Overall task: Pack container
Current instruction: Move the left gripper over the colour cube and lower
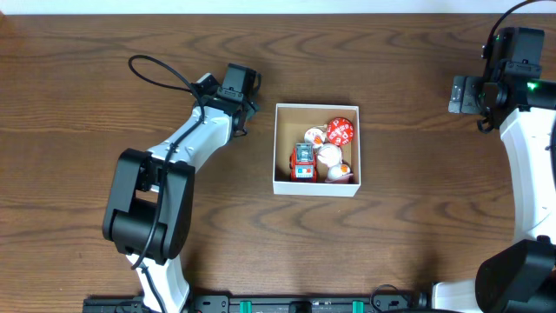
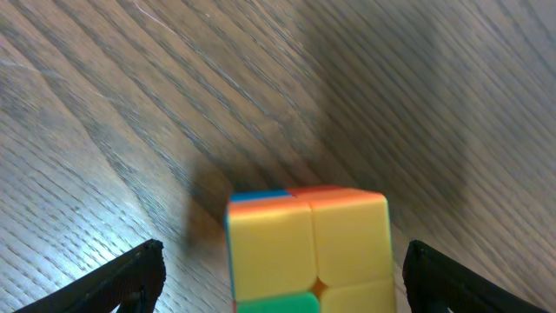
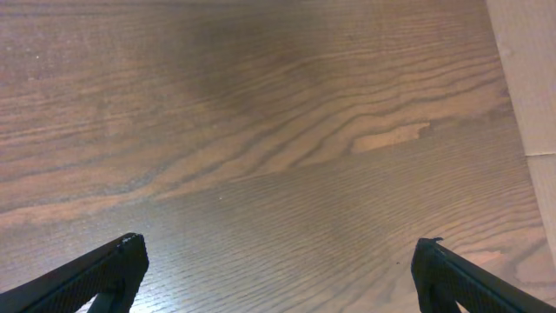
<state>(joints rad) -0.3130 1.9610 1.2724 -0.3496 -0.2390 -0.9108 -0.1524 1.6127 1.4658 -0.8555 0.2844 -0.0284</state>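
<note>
Centrally on the dark wooden table [image 1: 78,96], seen from overhead, sits the container [image 1: 290,124], a shallow square box with thin white walls and a tan floor. Small toys crowd its interior from about 1 o'clock round to 6 o'clock. A red and white round piece [image 1: 340,131] lies at 1 o'clock, a red toy vehicle [image 1: 302,163] at 6 o'clock, and white rounded pieces [image 1: 329,157] with orange marks lie between and beside them. The floor from 9 to 11 o'clock is bare.

At roughly 10 o'clock from the container, near it but apart, the left arm [image 1: 187,143] reaches up the table, its wrist head over the wood. The left wrist view shows the left gripper [image 2: 282,274] with its jaws wide apart, one black finger [image 2: 130,276] at each lower corner. Between them a puzzle cube [image 2: 308,248] rests on the table, its faces yellow and orange, with a blue strip at 11 o'clock and green along the lower edge. Neither finger touches the cube. From overhead the cube is hidden beneath the wrist.

At about 2 o'clock, well apart from the container, the right arm [image 1: 530,148] stands by the table's far right edge. The right wrist view shows the right gripper [image 3: 278,278] fully spread, holding nothing, with only wood grain between its fingers. A pale strip [image 3: 530,78] runs along the 3 o'clock edge of that view; what it is cannot be told.
</note>
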